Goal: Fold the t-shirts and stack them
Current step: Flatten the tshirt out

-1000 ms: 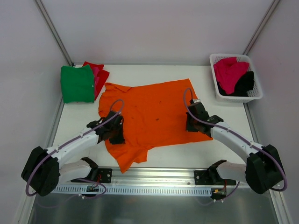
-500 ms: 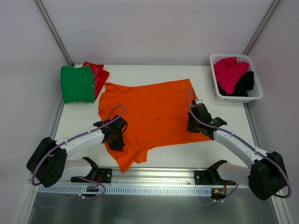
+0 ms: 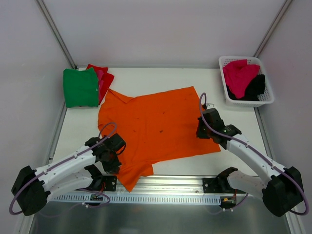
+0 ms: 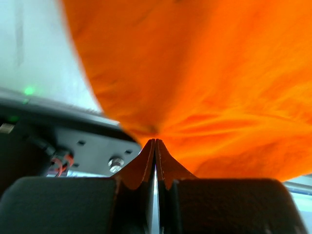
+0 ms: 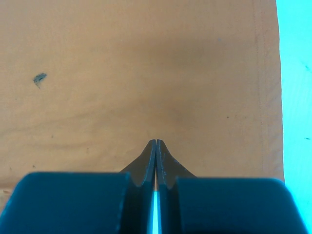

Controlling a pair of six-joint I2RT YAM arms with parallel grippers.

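1. The orange t-shirt [image 3: 156, 129] lies spread in the middle of the white surface [image 3: 161, 80]. Its near-left corner trails over the front edge onto the arms' mounting rail.
2. The left pincer [image 3: 112, 163] is shut tight on that near-left part. In its wrist view, creases fan out from the closed tips [image 4: 155, 141], so it has a real pinch of cloth.
3. The right pincer [image 3: 200, 131] is also fully closed, with its tips [image 5: 156, 142] above flat cloth near the shirt's right hem (no fabric is nipped there).
4. The step in hand looks like squaring the shirt out flat before the first fold. To do it well, both arms should pull evenly and low, so the cloth slides rather than bunches.
5. The left corner should go back onto the surface, since a fold begun on overhanging cloth will likely come out crooked.
6. The fold should stay clear of the green t-shirt [image 3: 80, 87] and red t-shirt [image 3: 105, 78] stacked at far left. The pink [image 3: 239, 75] and black [image 3: 256, 87] ones wait in the basket [image 3: 246, 101].
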